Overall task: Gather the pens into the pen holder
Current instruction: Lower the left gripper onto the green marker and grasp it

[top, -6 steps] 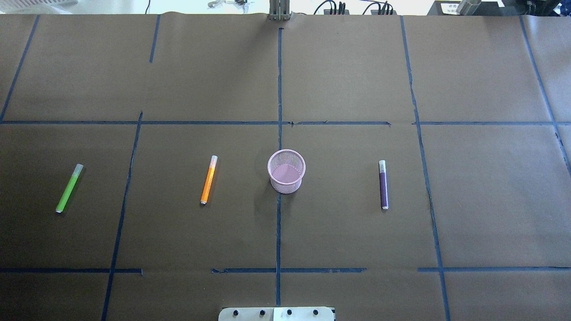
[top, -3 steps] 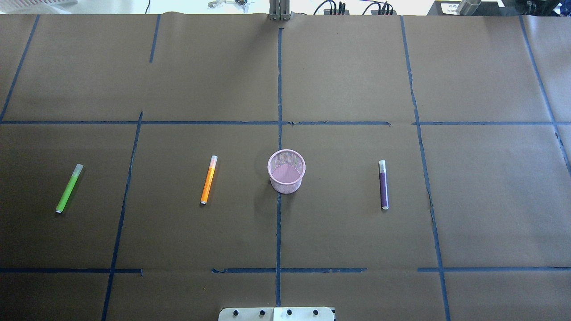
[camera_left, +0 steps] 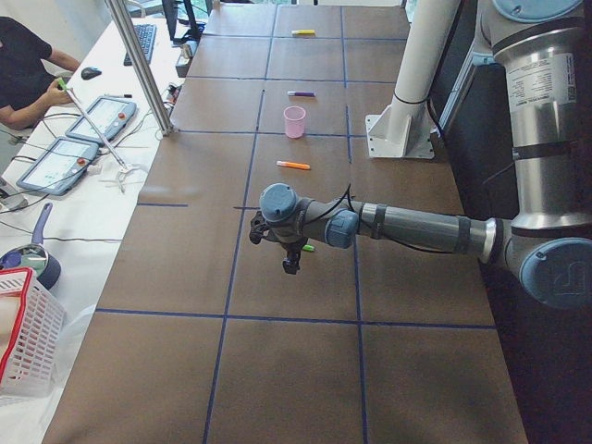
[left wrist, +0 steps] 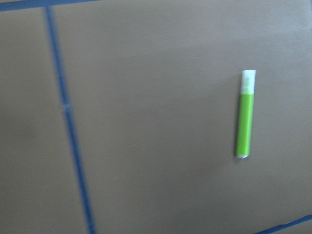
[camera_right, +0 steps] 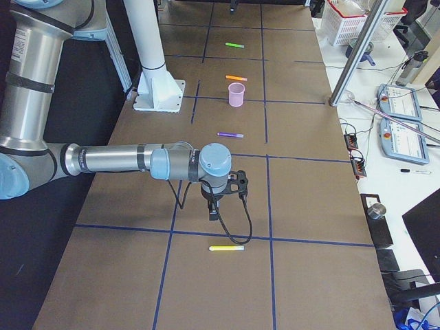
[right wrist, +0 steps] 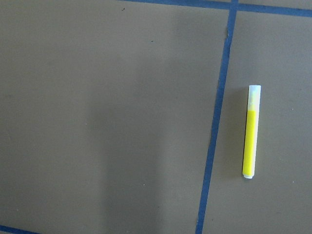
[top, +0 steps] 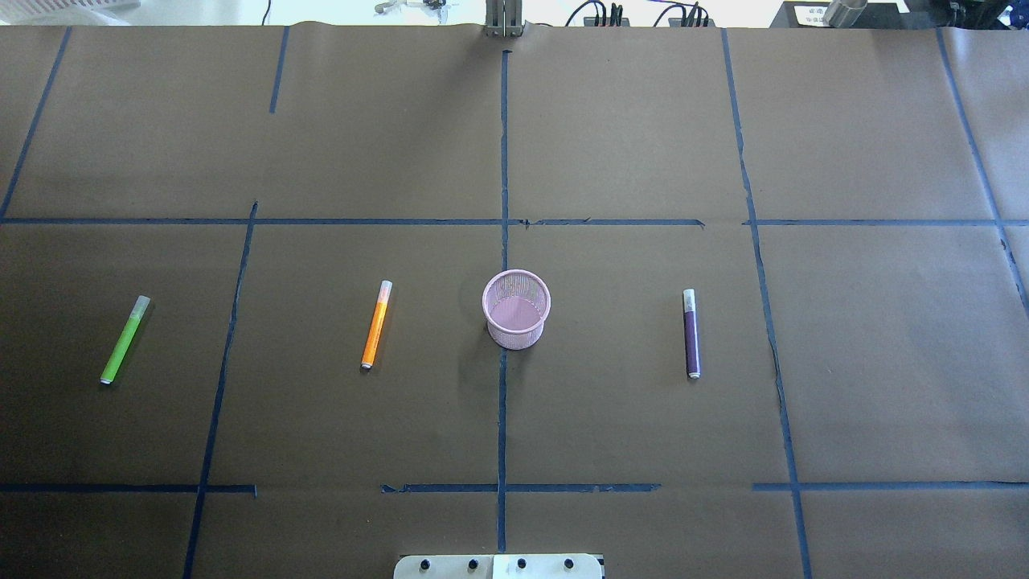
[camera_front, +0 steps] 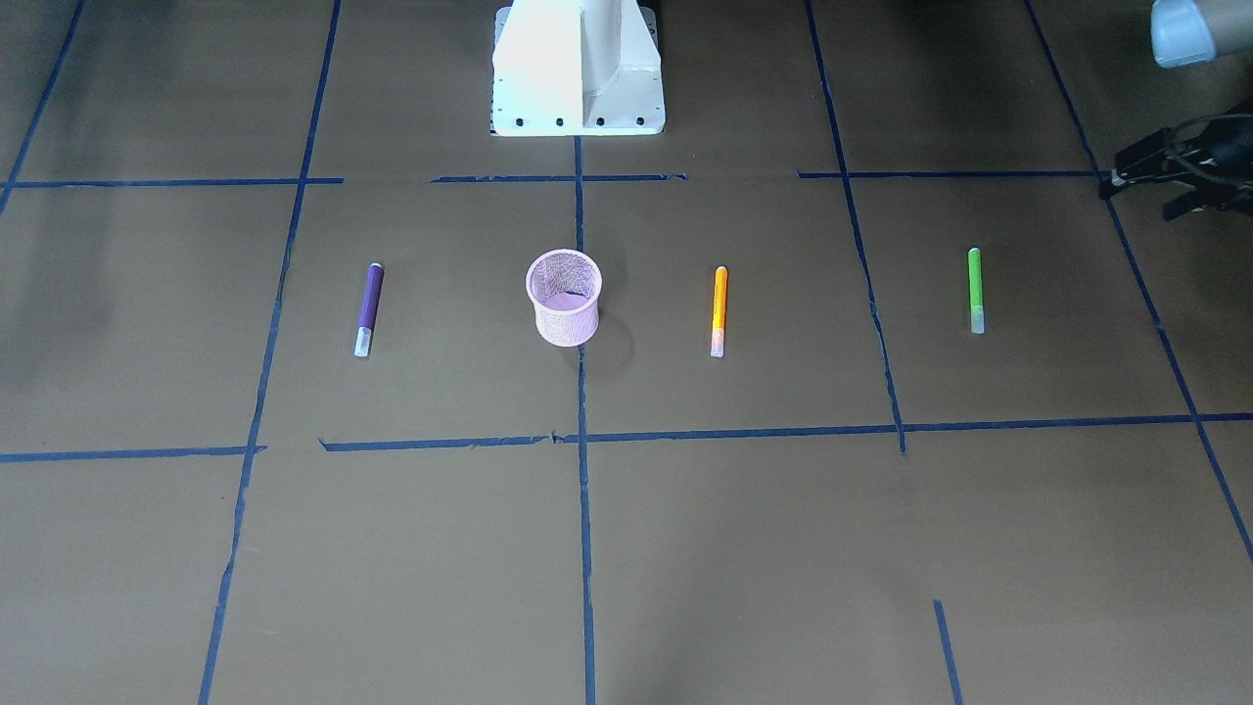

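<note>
The pink mesh pen holder (top: 516,309) stands upright at the table's middle. The orange pen (top: 376,324) lies to its left, the green pen (top: 125,339) far left, and the purple pen (top: 691,333) to its right. All lie flat on the paper. My left gripper (camera_left: 291,266) hangs over the table close to the green pen (left wrist: 245,113); it shows dark and partial in the front view (camera_front: 1136,184), and its jaws are open. My right gripper (camera_right: 214,214) hangs near a yellow pen (camera_right: 227,247); it is open. Neither gripper shows in the overhead view.
The yellow pen (right wrist: 251,131) lies beyond the overhead view's right side, beside a blue tape line (right wrist: 214,126). The robot base (camera_front: 578,69) stands on the near side of the holder. Operators' tablets (camera_left: 65,157) and a white basket (camera_left: 23,342) sit beyond the far table edge.
</note>
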